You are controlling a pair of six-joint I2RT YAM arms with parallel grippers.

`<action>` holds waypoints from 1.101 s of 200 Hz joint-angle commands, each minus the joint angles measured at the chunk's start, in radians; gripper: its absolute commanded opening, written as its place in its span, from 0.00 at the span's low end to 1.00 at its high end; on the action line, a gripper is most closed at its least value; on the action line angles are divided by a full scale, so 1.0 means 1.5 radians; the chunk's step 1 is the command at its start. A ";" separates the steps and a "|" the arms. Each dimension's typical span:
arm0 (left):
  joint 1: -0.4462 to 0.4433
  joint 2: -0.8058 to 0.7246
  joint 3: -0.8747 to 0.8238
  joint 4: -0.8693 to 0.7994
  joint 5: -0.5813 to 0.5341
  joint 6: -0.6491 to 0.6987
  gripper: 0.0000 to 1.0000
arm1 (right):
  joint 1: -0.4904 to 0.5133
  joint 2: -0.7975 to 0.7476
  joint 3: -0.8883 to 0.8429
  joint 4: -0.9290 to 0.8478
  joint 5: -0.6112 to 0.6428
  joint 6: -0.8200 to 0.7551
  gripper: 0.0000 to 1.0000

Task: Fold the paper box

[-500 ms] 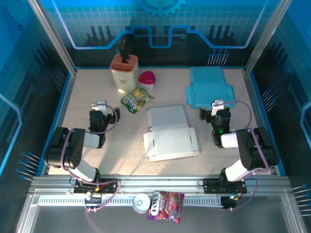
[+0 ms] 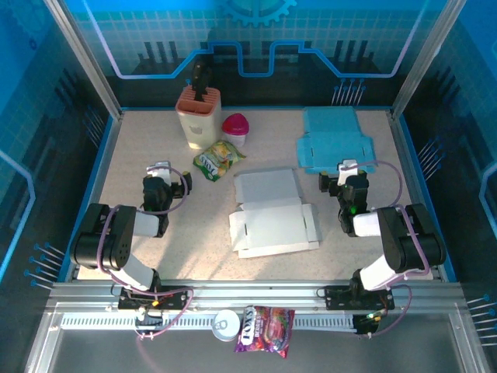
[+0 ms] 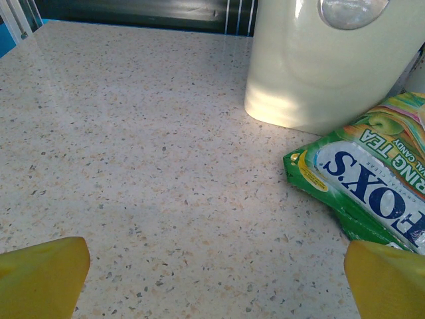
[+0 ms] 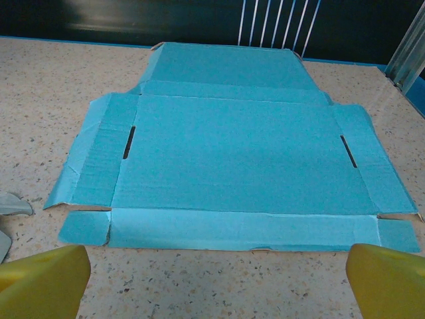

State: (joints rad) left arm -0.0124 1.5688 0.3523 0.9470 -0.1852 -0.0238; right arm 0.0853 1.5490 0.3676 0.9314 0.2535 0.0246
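A flat, unfolded white paper box [image 2: 272,211] lies mid-table between the two arms. A second flat paper box, blue [image 2: 334,140], lies at the back right; in the right wrist view this blue box [image 4: 239,153] spreads just ahead of my right gripper [image 4: 219,282], its near flap a short way from the yellow fingertips [image 4: 41,276]. My right gripper [image 2: 348,171] hovers by the blue sheet's near edge, open and holding nothing. My left gripper [image 2: 160,172] sits at the left, open over bare table [image 3: 219,279], with nothing between its yellow fingertips [image 3: 40,274].
A cream container [image 2: 198,116] with a dark tool in it stands at the back left, a pink-lidded cup [image 2: 236,128] beside it. A green candy bag [image 2: 217,159] lies just right of the left gripper [image 3: 362,179]. A can and a snack bag [image 2: 264,326] sit on the front rail.
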 commanded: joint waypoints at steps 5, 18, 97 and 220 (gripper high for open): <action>-0.002 -0.007 0.013 0.003 0.011 0.004 0.99 | 0.008 -0.004 0.008 0.002 0.001 -0.008 1.00; -0.002 -0.008 0.013 0.003 0.011 0.005 0.99 | 0.009 -0.004 0.008 0.001 0.001 -0.008 1.00; -0.059 -0.124 -0.093 0.116 -0.059 0.056 0.99 | 0.045 -0.025 -0.081 0.163 0.049 -0.038 1.00; -0.355 -0.432 0.253 -0.815 0.136 -0.510 0.89 | 0.179 -0.584 0.300 -1.066 -0.150 0.408 0.88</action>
State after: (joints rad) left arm -0.3492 0.8387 0.7002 0.0872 -0.0776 -0.5549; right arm 0.2787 0.6006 0.7506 -0.0032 0.1703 0.3634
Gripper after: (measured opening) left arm 0.916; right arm 0.961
